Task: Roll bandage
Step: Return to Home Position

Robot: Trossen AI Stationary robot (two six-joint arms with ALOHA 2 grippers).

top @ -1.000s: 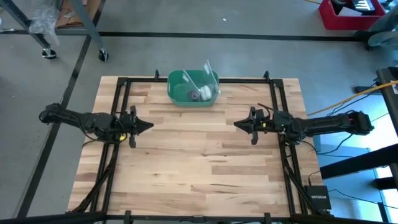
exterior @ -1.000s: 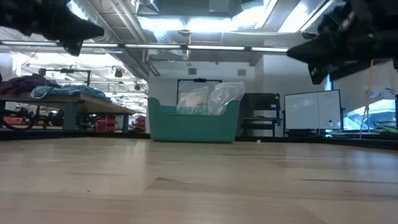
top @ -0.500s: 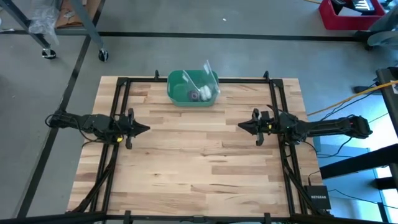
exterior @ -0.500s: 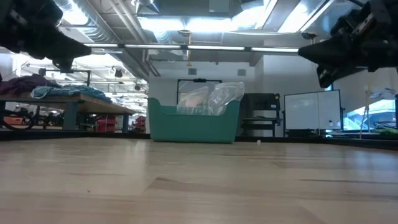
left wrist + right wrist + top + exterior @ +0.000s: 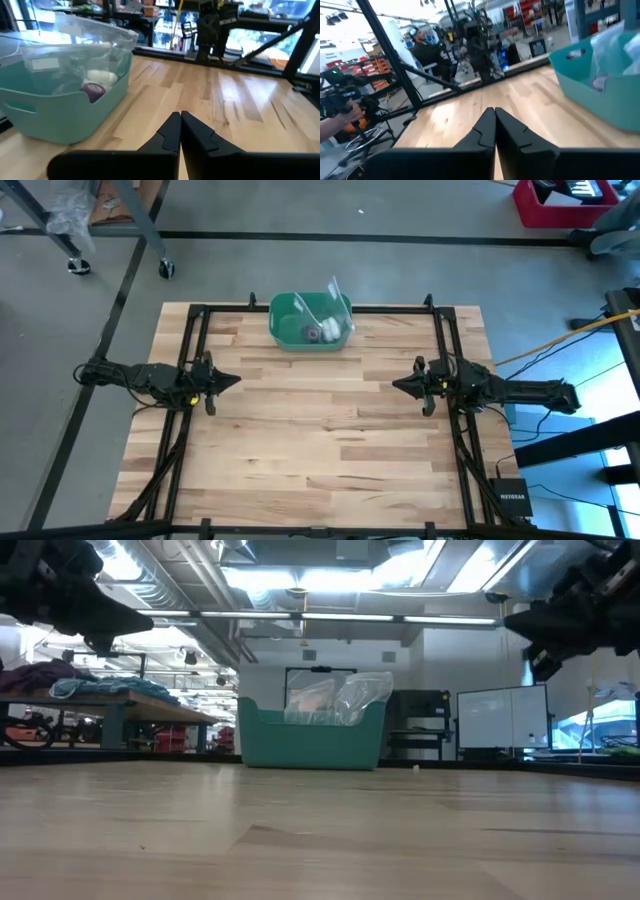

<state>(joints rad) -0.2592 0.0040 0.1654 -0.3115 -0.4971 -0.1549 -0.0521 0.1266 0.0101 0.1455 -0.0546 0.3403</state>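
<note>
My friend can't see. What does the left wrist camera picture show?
A green bin sits on the wooden table, holding a clear bag with a purple bandage roll and a white roll inside. The left gripper, shut and empty, hangs above the table near it.

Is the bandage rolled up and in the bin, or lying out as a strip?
Rolled and in. The bandage shows as a small purple roll inside the clear bag, which sits in the green bin.

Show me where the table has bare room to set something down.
The table is bare between the left hand and right hand, down to its near edge. Only the far middle is crowded: the green bin with the bagged bandage.
</note>
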